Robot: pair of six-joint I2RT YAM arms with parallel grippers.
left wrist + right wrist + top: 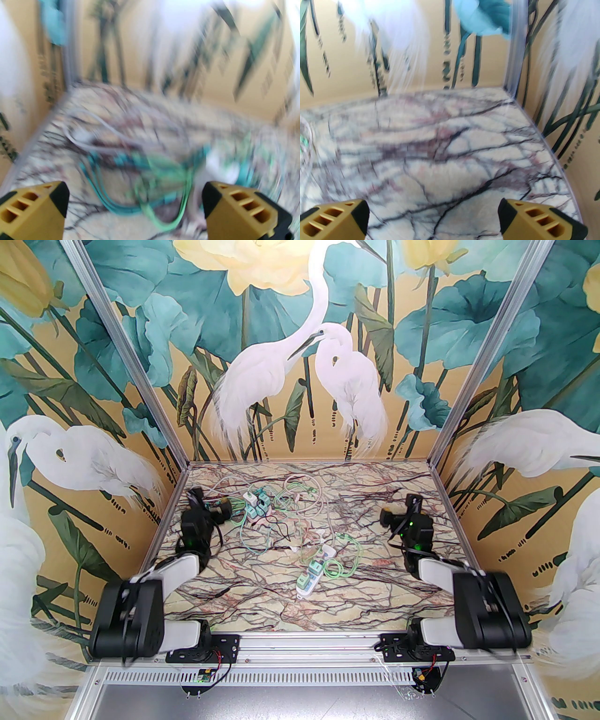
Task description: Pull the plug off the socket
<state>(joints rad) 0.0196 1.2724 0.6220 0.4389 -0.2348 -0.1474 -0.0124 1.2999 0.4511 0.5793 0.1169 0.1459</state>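
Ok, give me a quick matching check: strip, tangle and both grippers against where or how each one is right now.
1. strip
2. tangle
3. left gripper
4. right gripper

a. open, bare table ahead
b. mid-table, toward the near edge
c. open, tangle just ahead
d. far side, left of centre

Pairs: 1-b, 2-d, 3-c, 4-a

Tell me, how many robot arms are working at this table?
2. The left arm reaches toward the cable tangle at the back left. The right arm stretches over the marble table on the right side. No others appear hidden.
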